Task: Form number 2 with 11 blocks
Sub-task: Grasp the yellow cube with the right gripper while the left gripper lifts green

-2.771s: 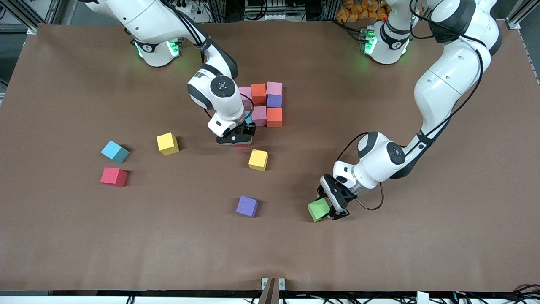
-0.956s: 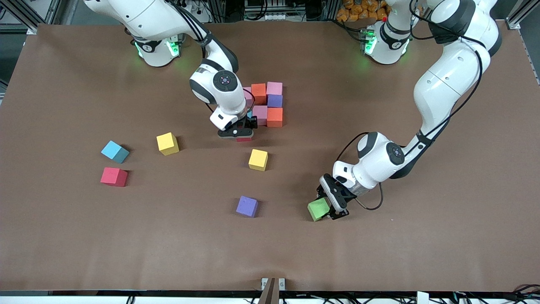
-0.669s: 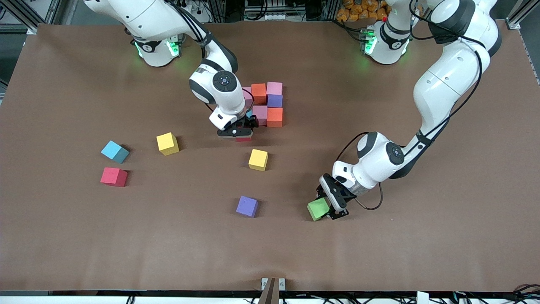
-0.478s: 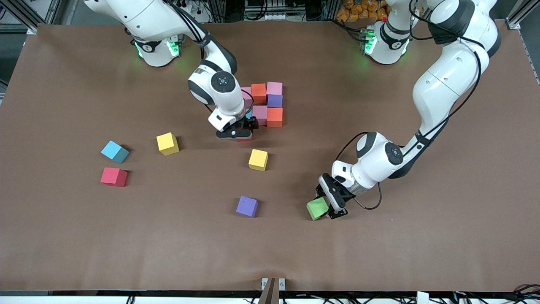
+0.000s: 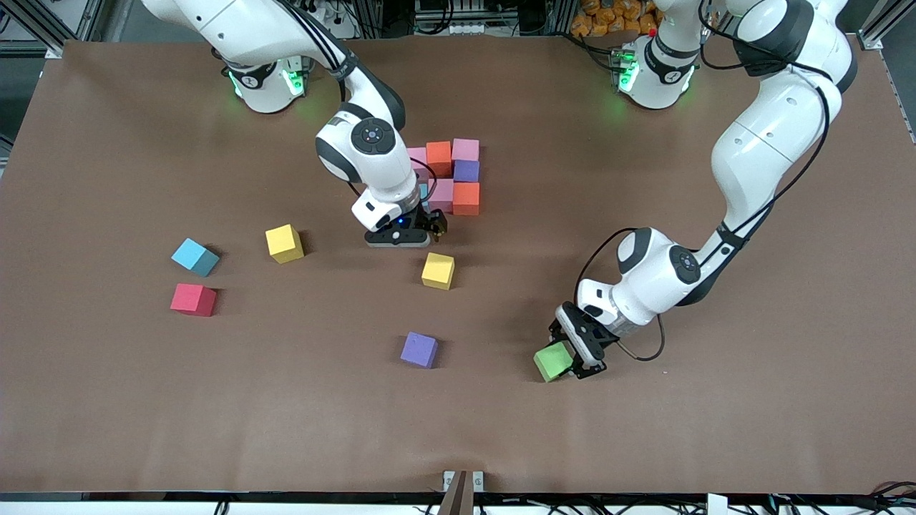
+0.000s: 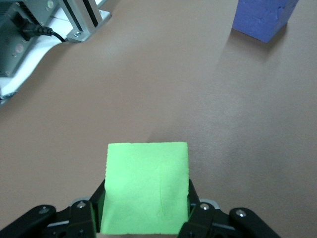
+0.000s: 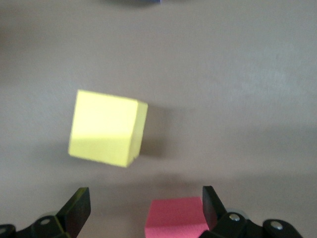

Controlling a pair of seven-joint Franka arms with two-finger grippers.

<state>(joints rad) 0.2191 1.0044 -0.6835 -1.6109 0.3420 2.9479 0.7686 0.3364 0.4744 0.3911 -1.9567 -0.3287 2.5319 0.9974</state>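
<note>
The unfinished number 2 is a cluster of blocks mid-table: orange [image 5: 439,157], pink [image 5: 465,149], purple [image 5: 466,170], pink [image 5: 441,193] and orange [image 5: 466,198]. My right gripper [image 5: 404,236] [image 7: 144,196] hangs open at the cluster's camera-side edge. A red block [image 7: 176,218] lies on the table between its fingers, close to one of them; the front view hides it. My left gripper [image 5: 569,360] [image 6: 146,208] is shut on a green block [image 5: 552,361] [image 6: 147,187], low over the table toward the left arm's end.
Loose blocks lie about: a yellow one [image 5: 438,270] [image 7: 106,128] just nearer the camera than the right gripper, a purple one [image 5: 419,350] [image 6: 262,17], and, toward the right arm's end, yellow [image 5: 284,243], light blue [image 5: 195,257] and red [image 5: 193,299].
My right gripper has opened and let go of the red block at the cluster's edge. My left arm has shifted the held green block slightly toward its own end.
</note>
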